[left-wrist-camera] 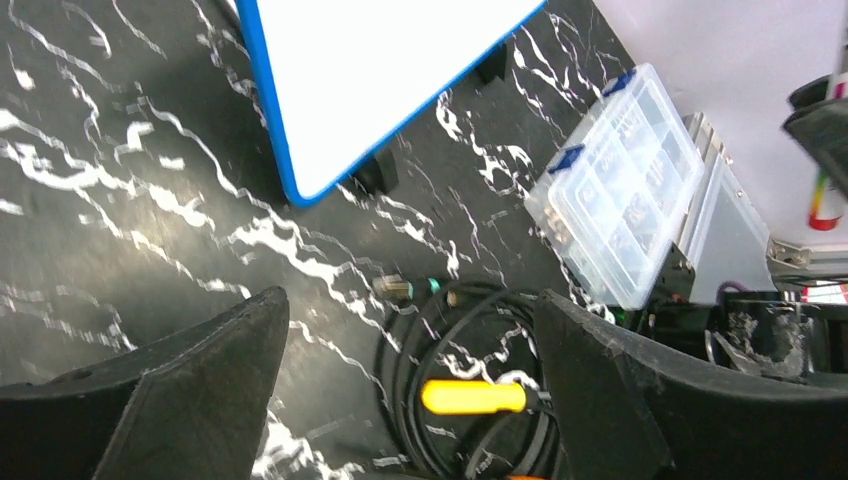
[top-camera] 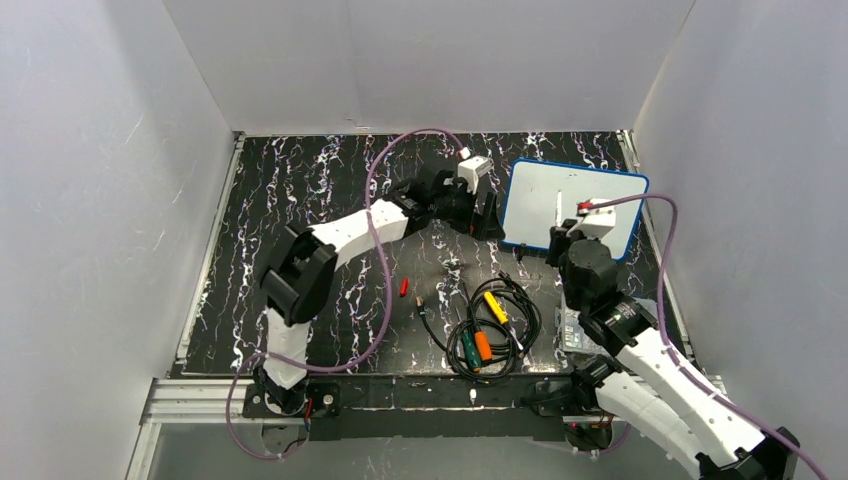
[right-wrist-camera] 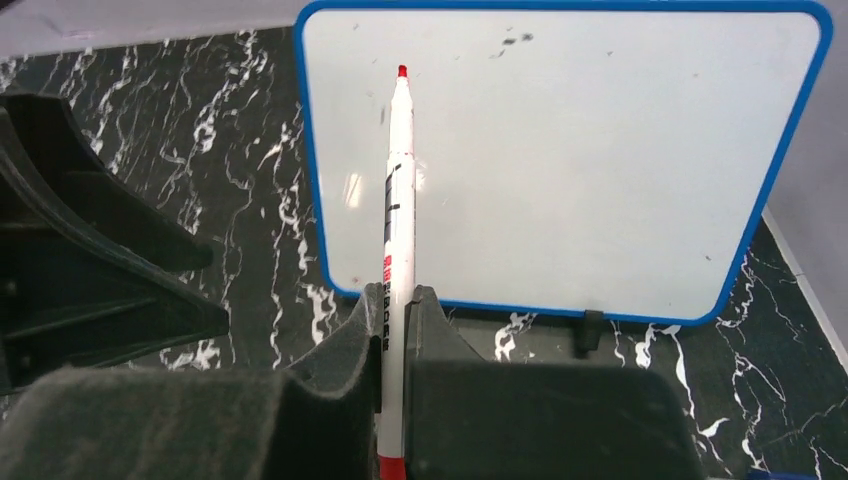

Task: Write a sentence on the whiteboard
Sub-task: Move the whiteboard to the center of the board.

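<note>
The whiteboard (top-camera: 590,195) with a blue rim lies at the back right of the table. It also shows in the right wrist view (right-wrist-camera: 600,180) and the left wrist view (left-wrist-camera: 380,60). Its face is blank but for a few small specks; no sentence shows on it. My right gripper (top-camera: 557,240) (right-wrist-camera: 397,295) is shut on a white marker (right-wrist-camera: 399,190) with a red tip. The tip points over the board's upper left part; whether it touches I cannot tell. My left gripper (top-camera: 490,215) (left-wrist-camera: 410,390) is open and empty, just off the board's left edge.
A coil of black cables (top-camera: 490,325) with yellow, orange and green screwdrivers lies front centre, and shows below my left jaws (left-wrist-camera: 472,397). A red cap (top-camera: 404,287) lies left of it. A clear plastic screw box (left-wrist-camera: 625,190) sits at the front right (top-camera: 572,330). White walls stand on three sides.
</note>
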You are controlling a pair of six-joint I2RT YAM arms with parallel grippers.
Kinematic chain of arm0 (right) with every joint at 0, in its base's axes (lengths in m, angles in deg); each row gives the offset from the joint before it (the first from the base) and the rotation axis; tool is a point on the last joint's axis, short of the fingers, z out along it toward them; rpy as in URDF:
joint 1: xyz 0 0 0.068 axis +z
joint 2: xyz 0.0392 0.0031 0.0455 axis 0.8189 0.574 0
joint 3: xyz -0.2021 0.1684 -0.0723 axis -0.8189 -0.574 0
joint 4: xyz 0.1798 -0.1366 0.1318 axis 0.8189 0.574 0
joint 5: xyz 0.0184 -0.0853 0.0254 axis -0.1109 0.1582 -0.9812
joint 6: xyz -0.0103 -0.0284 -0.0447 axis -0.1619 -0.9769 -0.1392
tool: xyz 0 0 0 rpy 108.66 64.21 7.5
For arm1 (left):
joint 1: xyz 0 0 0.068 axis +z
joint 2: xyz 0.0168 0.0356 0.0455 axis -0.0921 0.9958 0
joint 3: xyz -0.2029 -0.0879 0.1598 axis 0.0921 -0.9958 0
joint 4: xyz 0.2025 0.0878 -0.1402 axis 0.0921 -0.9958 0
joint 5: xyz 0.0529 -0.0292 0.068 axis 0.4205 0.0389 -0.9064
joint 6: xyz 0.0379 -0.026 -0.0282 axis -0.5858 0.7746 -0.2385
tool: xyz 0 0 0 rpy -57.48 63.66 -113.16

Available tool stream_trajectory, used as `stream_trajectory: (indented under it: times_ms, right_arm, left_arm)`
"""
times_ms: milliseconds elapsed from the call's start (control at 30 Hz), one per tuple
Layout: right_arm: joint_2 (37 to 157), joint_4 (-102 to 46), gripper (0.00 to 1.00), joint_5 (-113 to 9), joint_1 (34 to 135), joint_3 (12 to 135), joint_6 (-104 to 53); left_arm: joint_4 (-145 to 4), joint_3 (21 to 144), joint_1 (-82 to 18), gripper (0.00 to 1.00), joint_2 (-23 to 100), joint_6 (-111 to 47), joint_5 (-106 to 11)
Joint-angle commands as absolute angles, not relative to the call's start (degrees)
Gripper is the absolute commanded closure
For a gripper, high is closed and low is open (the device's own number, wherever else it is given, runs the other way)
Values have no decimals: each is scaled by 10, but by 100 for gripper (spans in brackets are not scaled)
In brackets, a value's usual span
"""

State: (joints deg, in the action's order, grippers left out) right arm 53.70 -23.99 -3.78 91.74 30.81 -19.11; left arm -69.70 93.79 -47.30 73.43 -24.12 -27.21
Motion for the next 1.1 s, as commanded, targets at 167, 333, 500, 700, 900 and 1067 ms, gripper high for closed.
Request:
stream_trajectory:
  times_ms: [167, 333, 500, 700, 900, 1067]
  right_arm:
    - [563, -313, 99, -243, 760, 308, -152]
    - [569, -322, 99, -289, 759, 314, -143]
    - [576, -324, 99, -320, 759, 329, -136]
    - [591, -325, 99, -339, 758, 342, -134]
    - [592, -327, 99, -344, 758, 346, -128]
    - [585, -319, 99, -340, 758, 348, -128]
  left_arm:
    - [-676, 1081, -435, 14, 867, -293, -158]
    - [-671, 1164, -423, 26, 944, -299, -95]
    - [-659, 1205, -421, 35, 987, -305, -41]
    - [-646, 1245, -422, 46, 1025, -284, -8]
    - [-645, 1282, -424, 61, 1055, -271, 1]
    - [-641, 1254, -426, 88, 1045, -278, 8]
